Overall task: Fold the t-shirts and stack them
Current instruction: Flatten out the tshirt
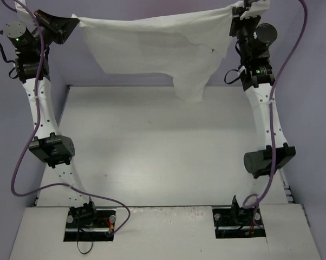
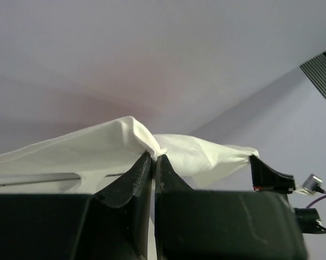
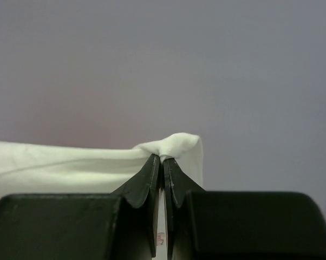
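The white t-shirt (image 1: 157,46) hangs stretched in the air above the table's far edge, held by both grippers. Its lower edge sags, with a flap hanging down at the centre right. A bit of red print shows between my right gripper's fingers. My left gripper (image 1: 76,23) is shut on the shirt's left corner; in the left wrist view the cloth (image 2: 98,149) bunches over the closed gripper (image 2: 154,156). My right gripper (image 1: 236,12) is shut on the right corner; in the right wrist view the cloth (image 3: 71,165) is pinched by the closed gripper (image 3: 162,158).
The white table (image 1: 152,151) lies below the shirt, its far edge (image 1: 125,85) just under the hanging hem. Both arms reach up along the table's left and right sides. Purple cables (image 1: 22,162) loop beside the arms.
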### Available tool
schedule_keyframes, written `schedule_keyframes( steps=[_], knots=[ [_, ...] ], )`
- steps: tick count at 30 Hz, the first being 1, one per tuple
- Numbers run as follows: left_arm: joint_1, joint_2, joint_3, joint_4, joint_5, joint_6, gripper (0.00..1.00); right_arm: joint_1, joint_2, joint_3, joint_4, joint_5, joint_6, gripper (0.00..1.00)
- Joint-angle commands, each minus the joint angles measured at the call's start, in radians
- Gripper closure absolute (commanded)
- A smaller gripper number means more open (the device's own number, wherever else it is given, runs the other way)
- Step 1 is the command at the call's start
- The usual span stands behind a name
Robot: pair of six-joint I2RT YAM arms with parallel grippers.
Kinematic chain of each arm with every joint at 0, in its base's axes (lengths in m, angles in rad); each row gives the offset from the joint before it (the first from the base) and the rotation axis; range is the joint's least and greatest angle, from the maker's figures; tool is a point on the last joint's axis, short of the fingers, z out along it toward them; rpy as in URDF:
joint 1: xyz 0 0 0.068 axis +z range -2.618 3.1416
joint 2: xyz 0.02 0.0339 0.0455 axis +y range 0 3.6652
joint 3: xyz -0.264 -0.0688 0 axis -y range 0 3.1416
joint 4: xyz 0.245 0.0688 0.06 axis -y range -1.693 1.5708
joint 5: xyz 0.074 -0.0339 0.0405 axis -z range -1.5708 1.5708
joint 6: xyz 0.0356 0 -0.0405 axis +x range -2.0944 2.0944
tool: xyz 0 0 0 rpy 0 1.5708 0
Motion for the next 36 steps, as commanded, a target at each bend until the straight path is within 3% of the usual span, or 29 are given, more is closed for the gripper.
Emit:
schedule_keyframes(
  steps=[1,5,10,12,14,17,25,36],
  knots=[
    [0.011,-0.210,-0.254,0.189,0.051,0.032,1.00,-0.012,-0.281,-0.279,0.258,-0.020,-0.059,1.00],
    [0.008,-0.410,-0.679,0.110,-0.024,0.202,1.00,-0.015,-0.441,-0.669,0.220,0.025,-0.037,1.00],
    [0.007,-0.574,-1.239,-0.120,-0.169,0.484,1.00,-0.013,-0.642,-1.194,0.117,0.079,0.175,1.00],
    [0.007,-0.616,-1.318,-0.135,-0.175,0.534,1.00,-0.012,-0.695,-1.317,0.071,0.075,0.221,1.00],
    [0.007,-0.688,-1.535,-0.184,-0.230,0.587,1.00,-0.011,-0.778,-1.506,-0.017,0.075,0.355,1.00],
    [0.011,-0.740,-1.681,-0.227,-0.252,0.614,1.00,-0.012,-0.892,-1.595,-0.145,0.071,0.443,1.00],
    [0.010,-0.864,-1.780,-0.388,-0.339,0.665,1.00,-0.013,-0.934,-1.604,-0.437,0.089,0.552,1.00],
    [0.010,-0.817,-1.810,-0.388,-0.363,0.657,1.00,-0.015,-0.727,-1.618,-0.490,0.139,0.695,1.00]
  ],
)
